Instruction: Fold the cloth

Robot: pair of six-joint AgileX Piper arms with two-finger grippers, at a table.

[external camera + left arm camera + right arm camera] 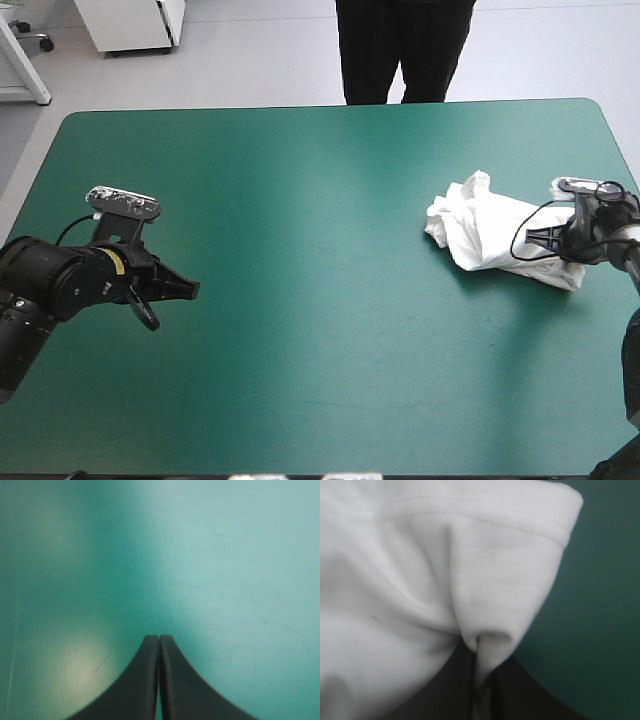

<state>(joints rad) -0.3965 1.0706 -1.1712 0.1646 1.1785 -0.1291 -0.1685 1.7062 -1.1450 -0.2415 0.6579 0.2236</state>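
R gripper (pixel 482 652) is pinching soft, wrinkled, hemmed white T-shirt (pixel 495 235); heap's long axis is running diagonally toward right edge of table (pixel 300 200). I'm seeing L gripper (pixel 159 639) pressed together.

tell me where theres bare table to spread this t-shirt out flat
The whole middle of the table is bare, from the left claw across to the T-shirt, and so are the strips along the near and far edges. It is crowded only by the right edge, where the right claw pinches the crumpled T-shirt.
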